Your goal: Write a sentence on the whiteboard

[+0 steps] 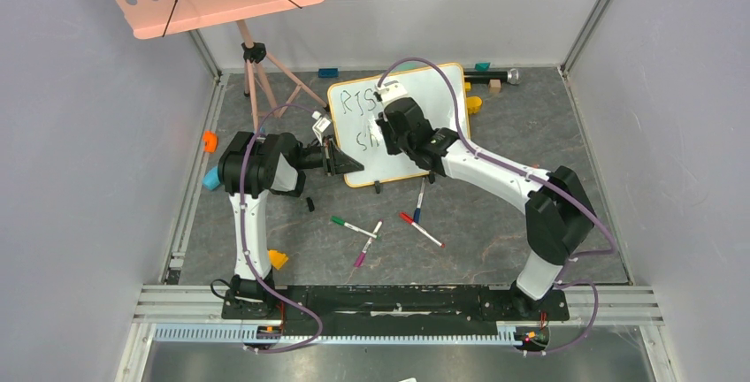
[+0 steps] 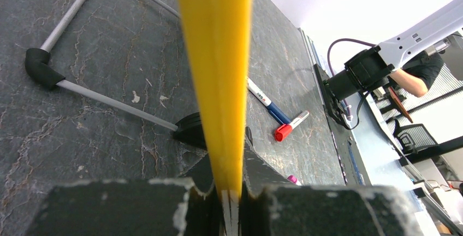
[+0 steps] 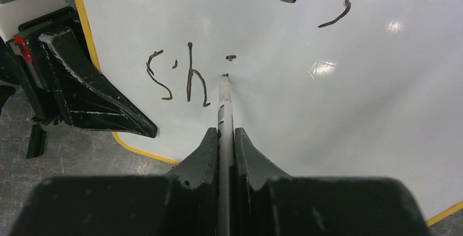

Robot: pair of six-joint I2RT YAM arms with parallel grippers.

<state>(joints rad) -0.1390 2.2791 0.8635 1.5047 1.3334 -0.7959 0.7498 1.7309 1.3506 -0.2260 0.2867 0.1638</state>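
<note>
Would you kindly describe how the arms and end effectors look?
The left arm and right arm have white links, black joints and a purple cable each. Left end effector and right end effector: black wedge-shaped fingers, scuffed edges.

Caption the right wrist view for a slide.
Right hand holds a marker to the whiteboard beside "sh"; left hand grips its edge.

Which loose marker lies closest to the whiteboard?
The blue-capped marker, just below the whiteboard's bottom edge; the red marker, green marker and pink marker lie farther away.
</note>
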